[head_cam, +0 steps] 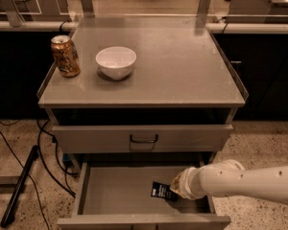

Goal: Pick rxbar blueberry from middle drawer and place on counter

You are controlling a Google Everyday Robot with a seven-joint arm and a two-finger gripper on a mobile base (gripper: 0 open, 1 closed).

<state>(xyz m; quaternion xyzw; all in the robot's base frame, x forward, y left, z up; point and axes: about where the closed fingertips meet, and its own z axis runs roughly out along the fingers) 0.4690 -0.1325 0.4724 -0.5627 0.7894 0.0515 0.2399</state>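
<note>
Grey metal counter (182,71), low lips on its sides, sits well above the gripper. On it, far up and left of the gripper: gold-brown can (65,55), upright, with a white bowl (115,62) just beside the can, not touching it. Closed upper drawer front (192,138) with black handle (144,139) is directly above the gripper. Speckled floor (264,143) to the gripper's upper right. Black cables (43,147) trail on the floor far to the gripper's left. Dark cabinets either side, a rail behind the counter.

Middle drawer (120,190) is pulled out, with bare grey floor left of the gripper. White arm (249,178) comes in from the right and reaches into the drawer. Gripper (175,188) is low inside the drawer, toward its right side. Rxbar (159,190), dark wrapper with white print, is inside the drawer right at the gripper's left tip and looks to touch it. The gripper is shut; can't tell whether the bar is pinched or only met.
</note>
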